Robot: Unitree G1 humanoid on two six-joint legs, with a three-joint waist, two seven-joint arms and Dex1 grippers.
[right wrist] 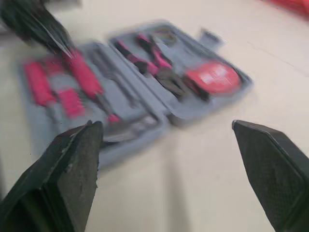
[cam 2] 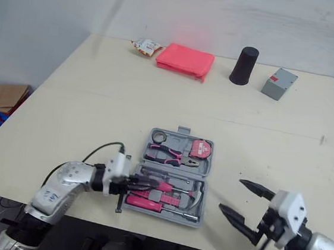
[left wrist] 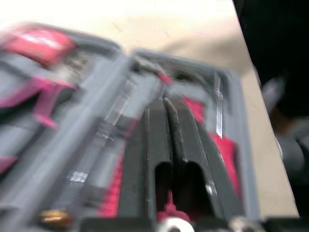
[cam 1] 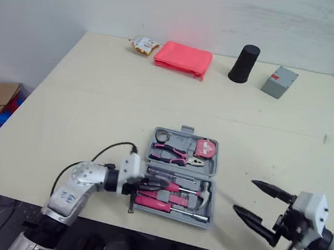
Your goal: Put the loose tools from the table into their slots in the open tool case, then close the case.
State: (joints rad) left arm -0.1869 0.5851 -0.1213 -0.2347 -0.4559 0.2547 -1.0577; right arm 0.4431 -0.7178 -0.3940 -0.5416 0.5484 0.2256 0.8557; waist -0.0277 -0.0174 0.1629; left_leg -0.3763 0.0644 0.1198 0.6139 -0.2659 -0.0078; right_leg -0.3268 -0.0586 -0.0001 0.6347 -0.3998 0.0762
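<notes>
**Left gripper in the open case, right gripper wide at the near edge**

One grey case [cam 1: 150,152] lies open in two halves on the surface [cam 1: 98,94], under and just ahead of the left gripper [cam 1: 157,187]. That gripper sits low over the near half with its fingers [left wrist: 154,145] pressed together. A bit of pink shows between their bases, and I cannot tell whether it is held.

The far half holds one pair of pliers [cam 1: 178,156], one red tape measure [cam 1: 205,148] and one small metal ring [cam 1: 163,136]. The near half holds one hammer [cam 1: 205,196] at the end away from the left gripper. Beside the gripper is one pink-handled driver.

The right gripper [cam 1: 244,196] hovers with its fingers spread wide, well apart from the case, which lies to its left. Bare surface separates the two.

The case's near side is close to the near edge of the surface, and both grippers reach in over that edge. Beyond the case a broad open stretch runs to the far edge. Four single things stand there: a snack packet [cam 1: 143,44], a pink pouch [cam 1: 183,58], a black cylinder [cam 1: 244,63] and a grey box [cam 1: 279,82].

The tape measure's label is too small to read.
</notes>
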